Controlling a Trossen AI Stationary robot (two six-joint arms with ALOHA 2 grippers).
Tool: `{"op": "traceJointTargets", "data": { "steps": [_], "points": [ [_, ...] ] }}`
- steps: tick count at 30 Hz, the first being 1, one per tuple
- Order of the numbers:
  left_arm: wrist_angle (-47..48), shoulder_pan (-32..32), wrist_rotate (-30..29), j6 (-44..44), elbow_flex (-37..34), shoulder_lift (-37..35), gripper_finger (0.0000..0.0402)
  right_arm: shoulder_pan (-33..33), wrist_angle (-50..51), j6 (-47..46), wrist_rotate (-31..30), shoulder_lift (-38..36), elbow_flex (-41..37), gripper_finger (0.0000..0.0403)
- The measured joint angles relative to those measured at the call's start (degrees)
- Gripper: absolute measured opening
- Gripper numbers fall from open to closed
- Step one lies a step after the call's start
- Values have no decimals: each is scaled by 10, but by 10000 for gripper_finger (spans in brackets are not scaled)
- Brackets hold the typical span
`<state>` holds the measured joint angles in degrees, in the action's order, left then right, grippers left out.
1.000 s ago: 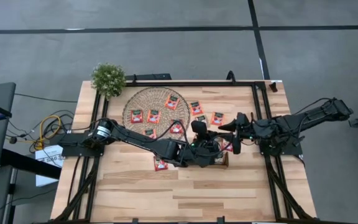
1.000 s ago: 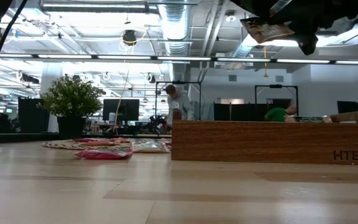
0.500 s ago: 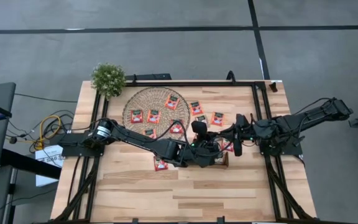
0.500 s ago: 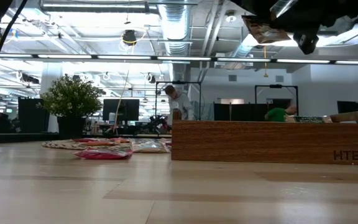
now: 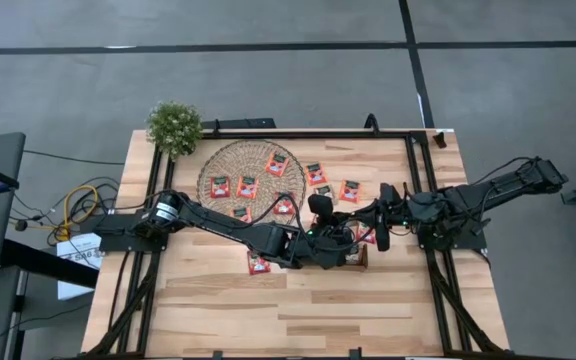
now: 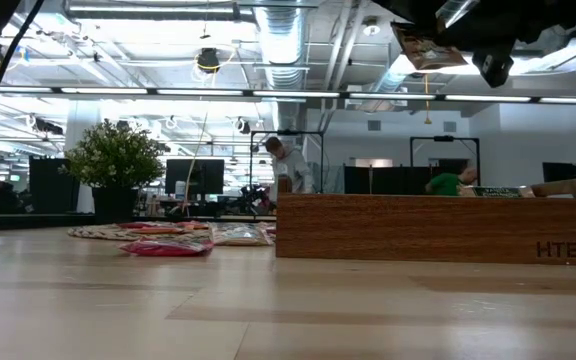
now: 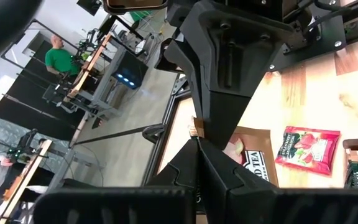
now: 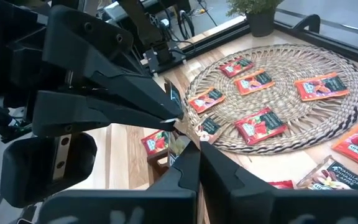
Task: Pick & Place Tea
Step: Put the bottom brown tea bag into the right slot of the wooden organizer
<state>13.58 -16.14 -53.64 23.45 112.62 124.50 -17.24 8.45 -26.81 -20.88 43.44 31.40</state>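
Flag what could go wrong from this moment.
1. The left end effector and right end effector both seem shut on one tea sachet in mid-air. If they pull apart, it could tear or slip free.
2. If it slips, it may miss the wooden tray and land on the table, where a stray sachet already lies.
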Motion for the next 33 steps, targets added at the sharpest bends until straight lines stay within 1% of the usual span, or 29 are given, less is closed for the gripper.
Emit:
{"op": "traceJointTargets", "data": {
  "steps": [3, 7, 13, 16, 19, 23, 25, 27, 30, 33],
  "points": [
    [0, 0, -5, -12, 0, 0, 2, 0, -1, -2, 0, 0, 0, 0],
    [0, 0, -10, -34, 0, 0, 18, 0, -1, -7, 0, 0, 0, 0],
    [0, 0, -14, -49, 0, 0, 60, 0, -1, -17, 0, 0, 0, 0],
    [0, 0, -31, -36, 0, 0, 83, 0, -1, -17, -1, 0, 0, 0],
    [1, -3, -81, -3, 0, 0, 102, 0, 0, -18, -3, 0, 0, 0],
    [10, -10, -188, 60, 0, 0, 117, 0, 6, -29, -13, 0, 0, 0],
    [16, -16, -241, 71, 0, -1, 119, 0, 21, -46, -20, 0, 0, 0],
    [28, -21, -278, 67, 0, -2, 119, -1, 43, -65, -20, -6, 0, 0],
    [67, -29, -315, 39, 0, -3, 114, -22, 71, -93, -23, -15, 0, 0],
    [132, -35, -338, -18, 0, -3, 105, -69, 85, -117, -63, -15, 0, 0]
  ]
}}
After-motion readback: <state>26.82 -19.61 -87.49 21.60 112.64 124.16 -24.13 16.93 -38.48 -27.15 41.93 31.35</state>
